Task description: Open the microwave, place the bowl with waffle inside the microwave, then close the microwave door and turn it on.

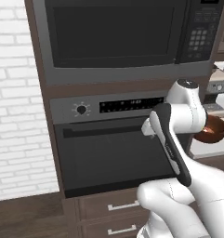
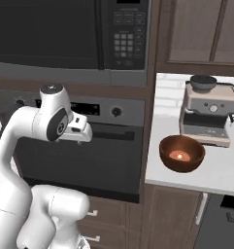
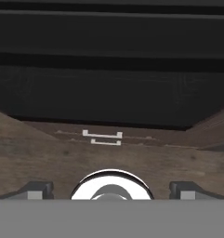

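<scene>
The microwave (image 1: 115,35) sits high in the cabinet wall, and the microwave door (image 2: 45,31) of dark glass is shut. Its black keypad (image 2: 122,46) is on the right. The reddish-brown bowl (image 2: 181,153) stands on the white counter to the right of the oven, with the small orange waffle (image 2: 179,155) inside it. My arm (image 1: 178,135) is folded in front of the oven, well below the microwave and left of the bowl. My gripper (image 3: 111,191) is open with nothing between its fingertips (image 3: 36,190), and it points down at the floor in front of the oven.
An oven (image 1: 113,148) with knobs and a bar handle lies under the microwave, above drawers (image 1: 115,207). A coffee machine (image 2: 208,114) stands on the counter (image 2: 220,175) just behind the bowl. A white brick wall (image 1: 16,116) is on the left.
</scene>
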Controlling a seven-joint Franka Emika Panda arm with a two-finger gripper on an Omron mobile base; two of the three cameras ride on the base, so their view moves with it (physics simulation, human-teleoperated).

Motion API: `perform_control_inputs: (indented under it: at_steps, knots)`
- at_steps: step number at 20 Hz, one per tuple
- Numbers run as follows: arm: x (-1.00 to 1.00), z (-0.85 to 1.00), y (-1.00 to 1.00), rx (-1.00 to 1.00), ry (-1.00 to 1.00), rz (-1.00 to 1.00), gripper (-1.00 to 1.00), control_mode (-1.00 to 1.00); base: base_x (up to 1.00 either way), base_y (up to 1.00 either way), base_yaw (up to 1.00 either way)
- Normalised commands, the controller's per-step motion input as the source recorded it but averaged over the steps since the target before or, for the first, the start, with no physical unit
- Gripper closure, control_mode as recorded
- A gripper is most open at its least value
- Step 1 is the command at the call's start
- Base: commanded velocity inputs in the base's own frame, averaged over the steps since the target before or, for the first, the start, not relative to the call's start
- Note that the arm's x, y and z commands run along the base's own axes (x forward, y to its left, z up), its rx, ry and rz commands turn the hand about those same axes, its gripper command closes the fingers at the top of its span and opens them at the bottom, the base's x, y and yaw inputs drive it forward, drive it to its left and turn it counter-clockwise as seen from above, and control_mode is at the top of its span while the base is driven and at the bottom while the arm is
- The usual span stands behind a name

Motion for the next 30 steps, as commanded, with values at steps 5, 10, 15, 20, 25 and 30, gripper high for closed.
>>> perform_control_inputs:
  at_steps: [5,10,15,20,25,30]
  knots:
    - [0.00,0.00,0.00,0.00,0.00,0.00,-1.00,1.00,-0.03,-0.50,0.00]
    - [0.00,0.00,0.00,0.00,0.00,0.00,-1.00,1.00,-0.02,-0.46,0.00]
    - [0.00,0.00,0.00,0.00,0.00,0.00,-1.00,1.00,-0.01,-0.46,0.06]
    - [0.00,0.00,0.00,0.00,0.00,0.00,-1.00,1.00,-0.02,-0.47,0.17]
    - [0.00,0.00,0.00,0.00,0.00,0.00,-1.00,1.00,-0.07,-0.46,0.25]
    - [-0.14,0.06,0.00,-0.02,-0.09,0.00,-1.00,-1.00,-0.15,-0.09,0.07]
